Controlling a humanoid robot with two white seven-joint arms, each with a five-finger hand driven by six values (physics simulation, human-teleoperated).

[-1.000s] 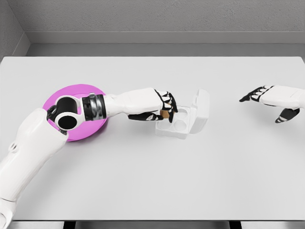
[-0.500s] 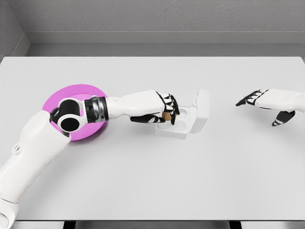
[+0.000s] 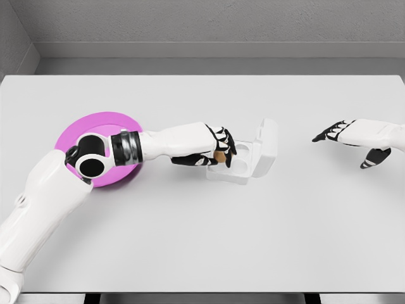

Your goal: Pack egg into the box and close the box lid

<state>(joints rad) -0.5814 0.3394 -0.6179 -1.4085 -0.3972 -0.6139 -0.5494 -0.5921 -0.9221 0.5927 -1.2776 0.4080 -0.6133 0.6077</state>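
Note:
A small white box [image 3: 243, 166] lies at mid-table, its lid [image 3: 266, 144] standing open on the right side. My left hand [image 3: 218, 151] hovers over the box's left cups, fingers curled around a brown egg [image 3: 219, 156] that peeks out between them. Inside the box, the right-hand cups look bare. My right hand [image 3: 338, 133] floats above the table well to the right of the box, fingers spread and holding nothing.
A round pink plate [image 3: 69, 136] sits at the left, half covered by my left elbow and forearm. The grey table [image 3: 202, 234] runs to a back wall at the top.
The left hand has eased slightly down over the box with the egg. The right hand drifted a little left and slightly toward the front.

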